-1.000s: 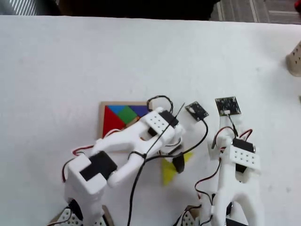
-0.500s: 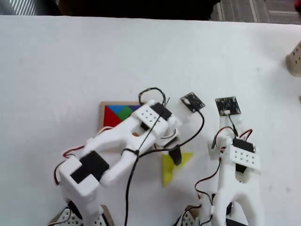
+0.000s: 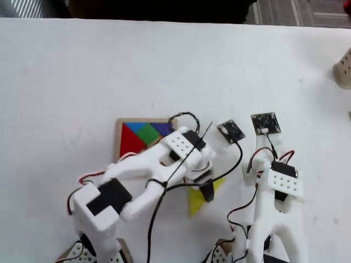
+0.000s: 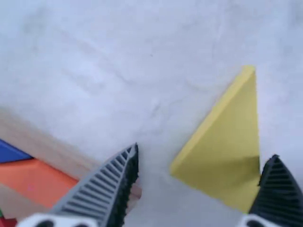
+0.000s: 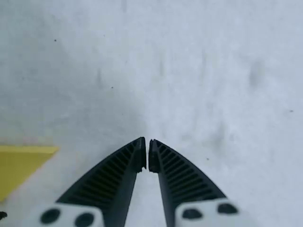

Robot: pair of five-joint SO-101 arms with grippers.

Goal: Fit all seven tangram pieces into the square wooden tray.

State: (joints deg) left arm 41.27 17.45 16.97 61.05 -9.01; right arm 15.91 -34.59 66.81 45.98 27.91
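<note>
The square wooden tray (image 3: 118, 138) lies left of centre and holds red, green and blue pieces; my left arm covers its near right part. The left wrist view has the tray's rim (image 4: 45, 144) with an orange piece (image 4: 33, 182) and a blue piece (image 4: 9, 152) inside. A yellow triangle (image 3: 195, 203) lies flat on the table just right of the tray. My left gripper (image 4: 204, 152) hangs open over that triangle (image 4: 227, 146), one finger (image 4: 113, 187) on the tray side, the other (image 4: 277, 187) at its far corner. My right gripper (image 5: 147, 153) is shut and empty above bare table, with the yellow triangle's corner (image 5: 19, 165) off to one side.
The right arm (image 3: 279, 186) stands close to the right of the yellow triangle. A beige perforated object (image 3: 344, 68) sits at the table's far right edge. White tabletop (image 3: 164, 66) stretches open toward the far side.
The left arm swung a little away toward the far side, then came back over the yellow triangle. The right arm has stayed put.
</note>
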